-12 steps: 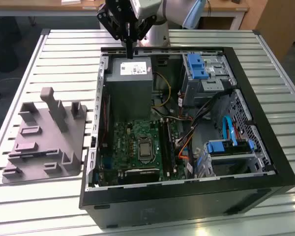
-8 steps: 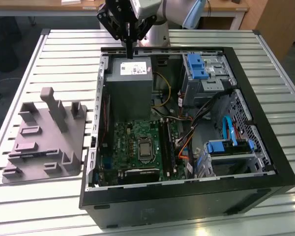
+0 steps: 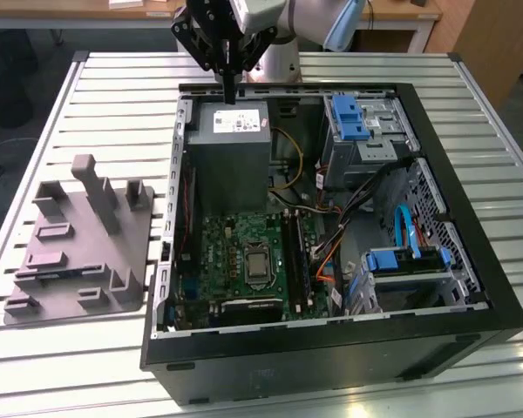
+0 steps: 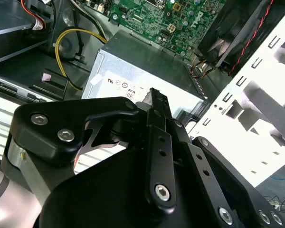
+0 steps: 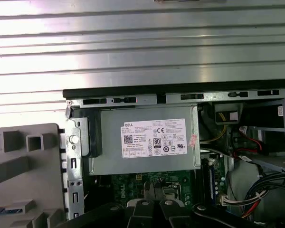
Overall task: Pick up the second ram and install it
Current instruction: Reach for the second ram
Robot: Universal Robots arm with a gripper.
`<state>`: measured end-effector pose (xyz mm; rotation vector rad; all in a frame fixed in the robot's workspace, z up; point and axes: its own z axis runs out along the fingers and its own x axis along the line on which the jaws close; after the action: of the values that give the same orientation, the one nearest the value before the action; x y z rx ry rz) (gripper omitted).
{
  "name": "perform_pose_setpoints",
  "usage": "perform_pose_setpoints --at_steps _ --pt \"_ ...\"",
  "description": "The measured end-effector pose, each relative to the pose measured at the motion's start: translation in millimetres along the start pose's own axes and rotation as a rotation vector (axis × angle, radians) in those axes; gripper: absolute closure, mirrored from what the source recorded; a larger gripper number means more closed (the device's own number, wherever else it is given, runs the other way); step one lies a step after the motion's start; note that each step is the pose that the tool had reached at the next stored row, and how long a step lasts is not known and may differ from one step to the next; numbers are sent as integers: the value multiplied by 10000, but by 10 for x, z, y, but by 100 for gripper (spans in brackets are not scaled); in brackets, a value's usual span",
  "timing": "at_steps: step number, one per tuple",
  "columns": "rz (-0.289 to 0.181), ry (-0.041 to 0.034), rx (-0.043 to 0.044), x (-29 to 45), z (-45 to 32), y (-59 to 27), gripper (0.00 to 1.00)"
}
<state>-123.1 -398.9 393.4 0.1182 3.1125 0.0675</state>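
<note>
My gripper [image 3: 229, 96] hangs over the back wall of the open computer case [image 3: 471, 252], just above the grey power supply [image 3: 231, 148]. Its black fingers are pressed together with nothing between them, as both wrist views show: gripper [image 4: 153, 94], gripper [image 5: 155, 203]. Dark narrow memory sticks [image 3: 297, 254] stand on edge in the motherboard slots, on the exterior view's right of the processor socket [image 3: 256, 261]. I cannot tell which of them is the second ram. The grey fixture block [image 3: 83, 252] lies on the table at the exterior view's left of the case.
Blue drive cages [image 3: 357, 122] and loose cables [image 3: 349, 209] fill the case's half on the exterior view's right. A fan with red wires [image 4: 232, 28] sits near the motherboard [image 4: 166, 19]. The slatted metal table [image 3: 61, 366] surrounds the case.
</note>
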Motion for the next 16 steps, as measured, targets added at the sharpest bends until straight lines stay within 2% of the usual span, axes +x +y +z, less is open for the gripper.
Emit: perform_pose_setpoints --at_steps 16 --pt "-1 0 -1 259 -7 -20 90"
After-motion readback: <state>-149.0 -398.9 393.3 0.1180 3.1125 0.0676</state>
